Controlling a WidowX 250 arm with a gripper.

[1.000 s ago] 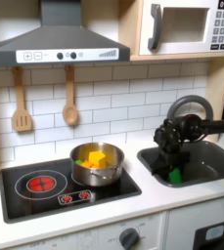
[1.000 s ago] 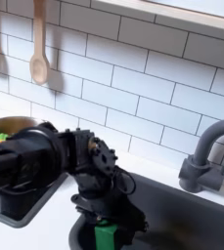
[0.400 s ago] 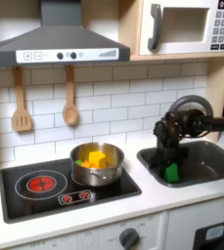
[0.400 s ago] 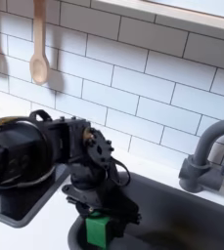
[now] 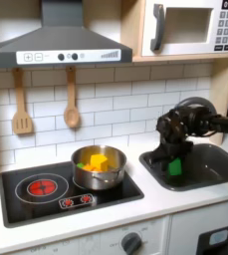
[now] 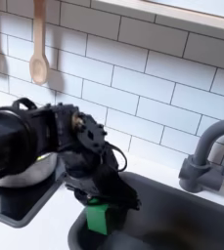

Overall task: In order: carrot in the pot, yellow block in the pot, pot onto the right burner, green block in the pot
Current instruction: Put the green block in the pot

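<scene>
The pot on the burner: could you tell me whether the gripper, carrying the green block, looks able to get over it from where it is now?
Probably yes. The gripper holds the green block above the sink, and the open-topped pot sits just to the first exterior view's left with nothing standing between them.

White subway-tile wall [image 5: 115, 95] is backing a toy kitchen. Grey range hood [image 5: 58, 40] and microwave [image 5: 190, 27] are hanging above; two wooden utensils [image 5: 46, 103] are hanging on the tiles. Grey faucet [image 6: 207, 156] is standing behind the sink [image 5: 207, 164].

1st exterior view: frontal, far. 2nd exterior view: close, oblique. Shared: sink [image 5: 207, 164] [image 6: 172, 220].
</scene>
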